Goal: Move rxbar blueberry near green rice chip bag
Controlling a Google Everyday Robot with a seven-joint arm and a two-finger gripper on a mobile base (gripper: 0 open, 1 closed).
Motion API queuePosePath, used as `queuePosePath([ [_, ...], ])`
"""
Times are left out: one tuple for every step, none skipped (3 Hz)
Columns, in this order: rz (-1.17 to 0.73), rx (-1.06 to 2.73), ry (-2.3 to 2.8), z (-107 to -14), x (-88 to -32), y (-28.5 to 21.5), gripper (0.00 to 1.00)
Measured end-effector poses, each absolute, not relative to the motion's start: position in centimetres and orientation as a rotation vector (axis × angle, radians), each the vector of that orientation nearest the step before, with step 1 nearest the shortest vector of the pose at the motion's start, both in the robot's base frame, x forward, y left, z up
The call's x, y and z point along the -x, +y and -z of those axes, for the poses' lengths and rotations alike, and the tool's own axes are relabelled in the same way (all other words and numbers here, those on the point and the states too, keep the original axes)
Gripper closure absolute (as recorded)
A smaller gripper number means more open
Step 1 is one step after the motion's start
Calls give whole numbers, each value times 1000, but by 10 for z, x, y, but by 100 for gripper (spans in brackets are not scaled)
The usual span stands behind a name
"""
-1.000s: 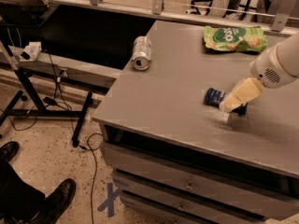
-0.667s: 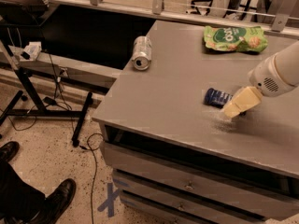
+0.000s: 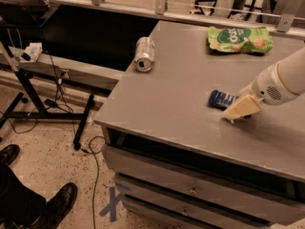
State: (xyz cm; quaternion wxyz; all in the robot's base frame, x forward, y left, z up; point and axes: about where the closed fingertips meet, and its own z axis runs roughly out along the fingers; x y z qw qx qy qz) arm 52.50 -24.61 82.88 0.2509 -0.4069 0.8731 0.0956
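The rxbar blueberry point(image 3: 220, 99), a small dark navy bar, lies flat on the grey table point(image 3: 171, 94) at the right middle. My gripper point(image 3: 238, 111) comes in from the right on a white arm and sits low over the bar's right end, its pale fingers point(image 3: 243, 107) covering that end. The green rice chip bag point(image 3: 239, 39) lies at the table's far right corner, well behind the bar.
A silver soda can point(image 3: 144, 54) lies on its side near the table's left edge. Drawers run under the table front. A black stand point(image 3: 28, 80) with cables is on the left. A person's black shoes point(image 3: 52, 202) are at the lower left floor.
My gripper has come down slightly at the bar's right end. The bar, bag and can lie where they were.
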Motion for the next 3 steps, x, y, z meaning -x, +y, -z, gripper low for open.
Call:
queuePosePath([
  [-252,1115,2357,-838,-531,-243,64],
  [-251,1133,2333,-849,-541,-235,87],
  [-254,1148,2316,-856,-550,-228,100],
])
